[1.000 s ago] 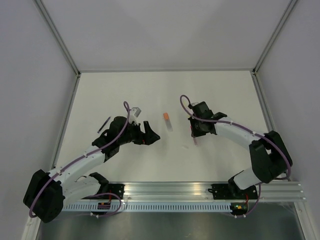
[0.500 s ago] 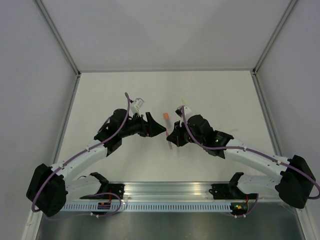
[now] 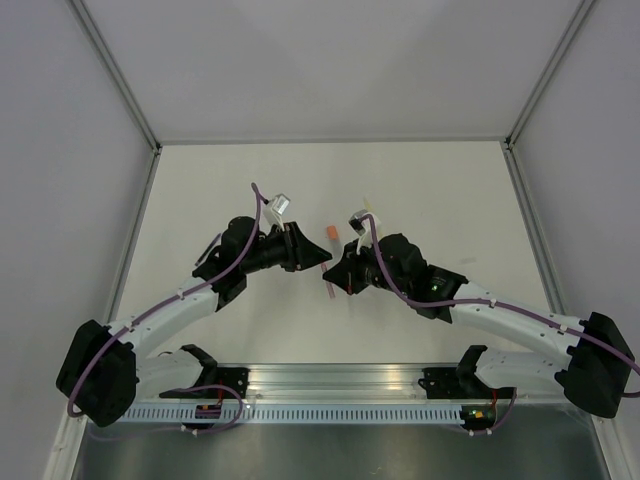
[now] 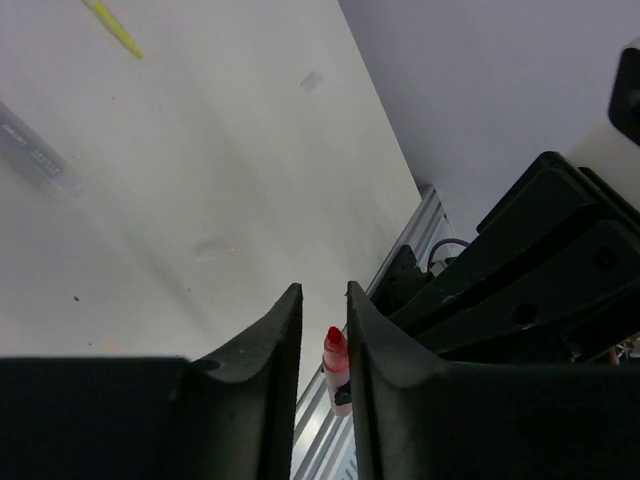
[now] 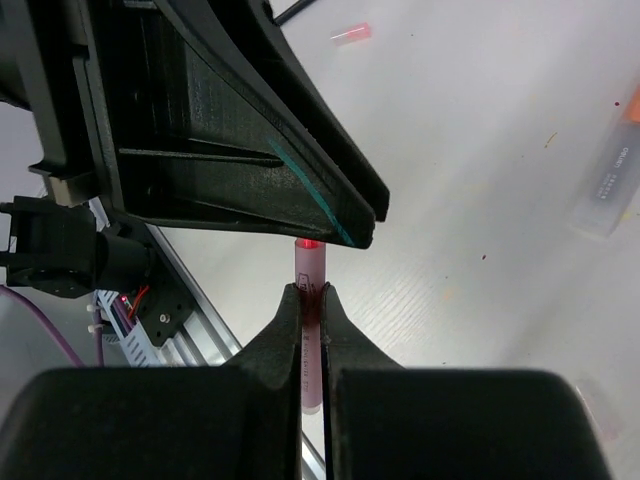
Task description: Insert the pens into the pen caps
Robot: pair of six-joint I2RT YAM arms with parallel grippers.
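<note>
- Top view: my left gripper [image 3: 318,258] and my right gripper [image 3: 333,281] meet nose to nose at the centre of the table [image 3: 440,190], tips almost touching
- From up here the arms cover both sets of fingers, so I cannot read the gaps or what is held
- The orange cap [image 3: 331,232] lies just above the meeting point; the black pen [image 3: 207,247] shows left of centre, mostly hidden behind my left arm; the pale yellow pen [image 3: 369,206] pokes out above my right wrist
- Left wrist view: my left fingers [image 4: 270,350] stand a narrow slot apart with nothing clamped between them that I can see
- Through the slot, low in the frame, a pink pen [image 4: 336,368] with a red tip points up at me, its lower part cut off by my right-hand finger
- The whitish-grey pen [image 4: 40,160] runs off the left edge, and the yellow one is cropped at upper left
- Right wrist view: my right fingers are closed tight on the pink pen at lower centre; its red tip sits just under the left gripper's fingertips, and whether they touch is hard to say
- A pinkish-red cap [image 5: 350,34] lies at top centre, and the black pen is clipped by the top edge
</note>
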